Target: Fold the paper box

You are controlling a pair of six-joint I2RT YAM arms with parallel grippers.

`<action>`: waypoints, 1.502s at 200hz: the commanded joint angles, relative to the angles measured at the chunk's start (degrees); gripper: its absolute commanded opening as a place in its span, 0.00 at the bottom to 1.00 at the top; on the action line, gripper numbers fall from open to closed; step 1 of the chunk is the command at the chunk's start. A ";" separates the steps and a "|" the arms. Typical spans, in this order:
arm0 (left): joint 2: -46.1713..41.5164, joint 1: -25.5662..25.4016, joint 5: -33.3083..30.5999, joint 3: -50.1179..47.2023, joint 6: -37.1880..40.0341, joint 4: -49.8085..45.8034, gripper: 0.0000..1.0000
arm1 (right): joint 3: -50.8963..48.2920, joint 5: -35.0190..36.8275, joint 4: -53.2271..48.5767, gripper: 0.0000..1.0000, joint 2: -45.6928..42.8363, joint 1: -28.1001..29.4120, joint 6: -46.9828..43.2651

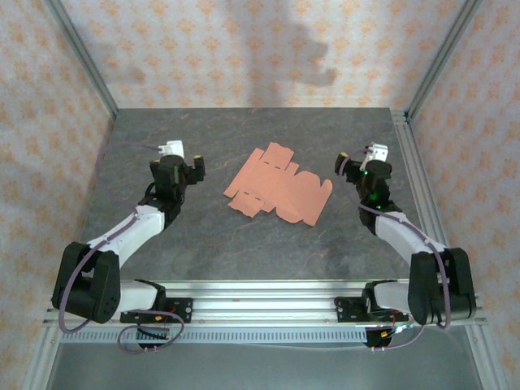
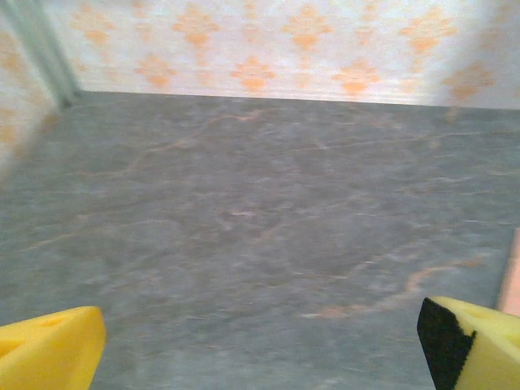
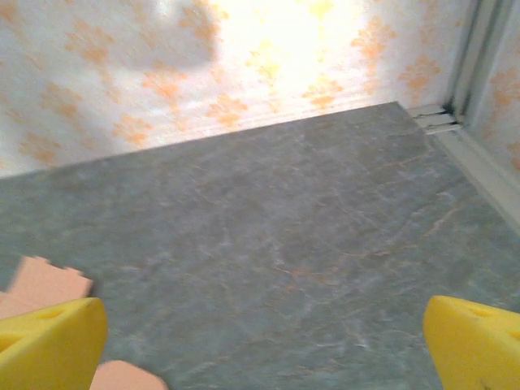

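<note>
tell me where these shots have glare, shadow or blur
Top external: sharp, with a blotchy shadow on the back wall behind the paper box. Right wrist: glare bleaches the wallpaper at top centre, a grey shadow left of it. Left wrist: soft all over, the table veining smeared.

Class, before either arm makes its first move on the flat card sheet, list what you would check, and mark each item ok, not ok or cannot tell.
1. Paper box lies flat and unfolded on the table: ok.
2. Left hand is open and empty: ok.
3. Right hand is open and empty: ok.
4. Both hands are apart from the card, one on each side of it: ok.
5. Nothing is lying on top of the card: ok.
6. Crease lines and slots are clear enough to choose the first fold: cannot tell, too small in the top view.
</note>
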 commanded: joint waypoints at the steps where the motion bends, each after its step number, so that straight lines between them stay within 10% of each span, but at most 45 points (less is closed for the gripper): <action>1: 3.11 -3.37 4.69 5.27 -9.12 -7.99 1.00 | 1.36 -8.68 -7.87 0.99 -2.21 0.51 6.97; 64: 22.91 -14.58 14.86 21.81 -20.36 -13.27 1.00 | -0.04 -22.45 -4.46 0.97 4.31 5.78 25.91; 134: 40.61 -15.92 21.77 37.96 -29.79 -26.58 0.96 | -4.00 -26.45 3.78 0.91 15.34 12.08 38.85; 300: 23.54 -28.18 15.12 15.71 -49.48 -17.33 0.97 | 35.99 -27.71 -20.80 0.90 42.42 6.55 27.04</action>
